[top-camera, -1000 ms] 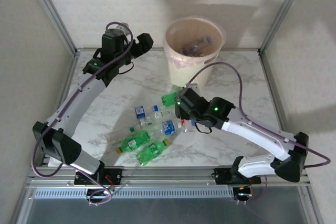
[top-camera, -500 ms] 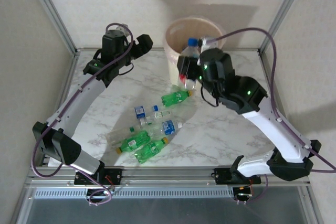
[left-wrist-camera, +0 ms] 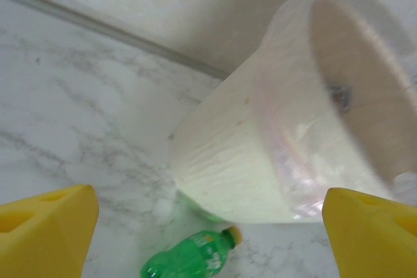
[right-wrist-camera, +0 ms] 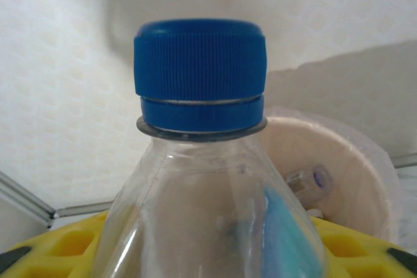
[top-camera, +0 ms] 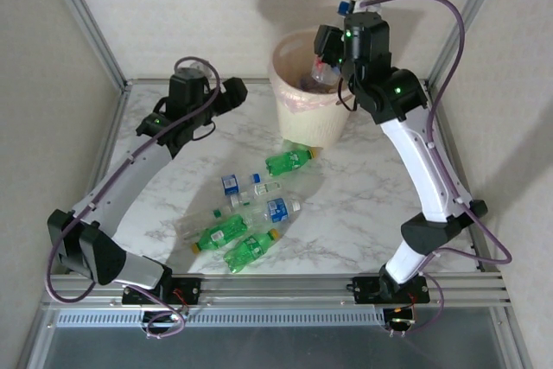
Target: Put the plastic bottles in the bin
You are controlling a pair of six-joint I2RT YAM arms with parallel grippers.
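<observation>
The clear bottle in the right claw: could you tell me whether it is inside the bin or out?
Out: the clear bottle sits gripped in the right claw, above the bin's open mouth.

Top cam: fixed, high at the near side, looks down and fwd over the whole marble table (top-camera: 363, 205) — widest, farthest view. Left wrist cam: low, near, faces the bin (left-wrist-camera: 234, 167) side-on, green bottle (left-wrist-camera: 195, 262) at its foot, own yellow fingers (left-wrist-camera: 45, 232) in the bottom corners. Right wrist cam: v. close behind a clear bottle (right-wrist-camera: 195, 187), looks past its cap into the bin mouth. All three share the bin; top & left wrist also the green bottle.
</observation>
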